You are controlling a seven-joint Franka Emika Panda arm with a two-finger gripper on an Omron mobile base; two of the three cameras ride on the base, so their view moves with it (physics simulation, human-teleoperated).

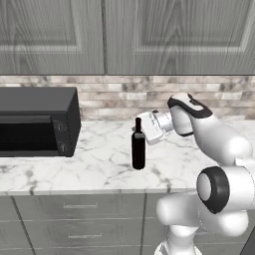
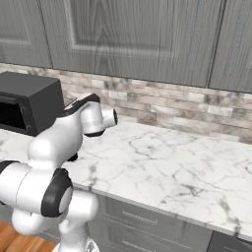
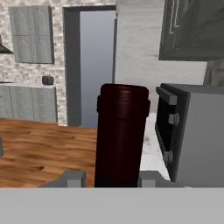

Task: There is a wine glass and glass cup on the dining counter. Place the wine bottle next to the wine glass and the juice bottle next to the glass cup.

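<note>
The wine bottle [image 1: 138, 149], slim and all black, stands upright on a marble worktop [image 1: 94, 167] just right of a microwave. My gripper [image 1: 143, 127] reaches in level from the right at the height of the bottle's neck. In the hand view the dark neck [image 3: 120, 135] rises between the two fingertips [image 3: 72, 178], which leave a gap on the left side, so the gripper [image 3: 111, 179] looks open around it. The bottle's base rests on the worktop. The wine glass, glass cup, juice bottle and dining counter are out of view.
A black microwave [image 1: 37, 122] stands on the worktop to the bottle's left, near the gripper's path. A tiled backsplash [image 1: 124, 92] and grey wall cabinets [image 1: 124, 35] lie behind. Bare marble [image 2: 167, 162] stretches to the right. A wooden floor [image 3: 39, 148] shows beyond.
</note>
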